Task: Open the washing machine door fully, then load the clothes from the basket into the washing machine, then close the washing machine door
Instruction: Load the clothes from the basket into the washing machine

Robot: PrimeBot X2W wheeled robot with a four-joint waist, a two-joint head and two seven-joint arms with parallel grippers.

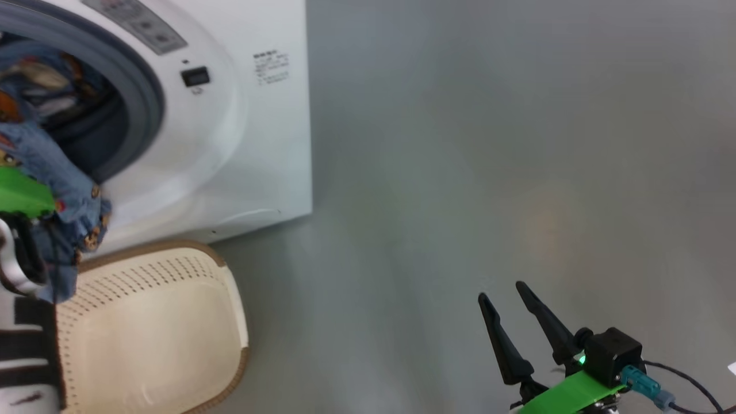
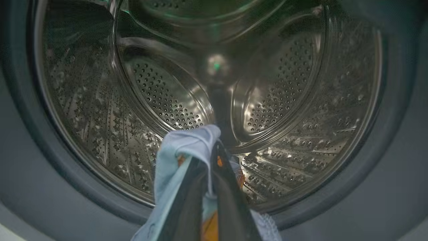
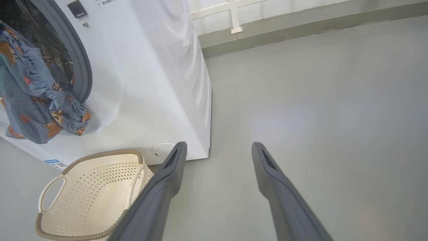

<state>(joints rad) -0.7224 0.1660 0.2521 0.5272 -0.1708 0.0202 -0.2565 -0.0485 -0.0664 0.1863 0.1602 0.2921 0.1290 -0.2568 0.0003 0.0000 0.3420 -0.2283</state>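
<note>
Left hand (image 2: 205, 157) grips light blue cartoon-print clothes (image 1: 57, 172) at the mouth of the big white washing machine (image 1: 247, 144); right hand (image 1: 501, 290) hangs open, well right of it.

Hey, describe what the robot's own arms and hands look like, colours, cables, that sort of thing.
The right hand has two long, tapering black fingers on a bright green bracket, with a black box showing a green light, a teal plug and a black cable. The left hand has the same dark fingers; its arm is white with black bands.
</note>
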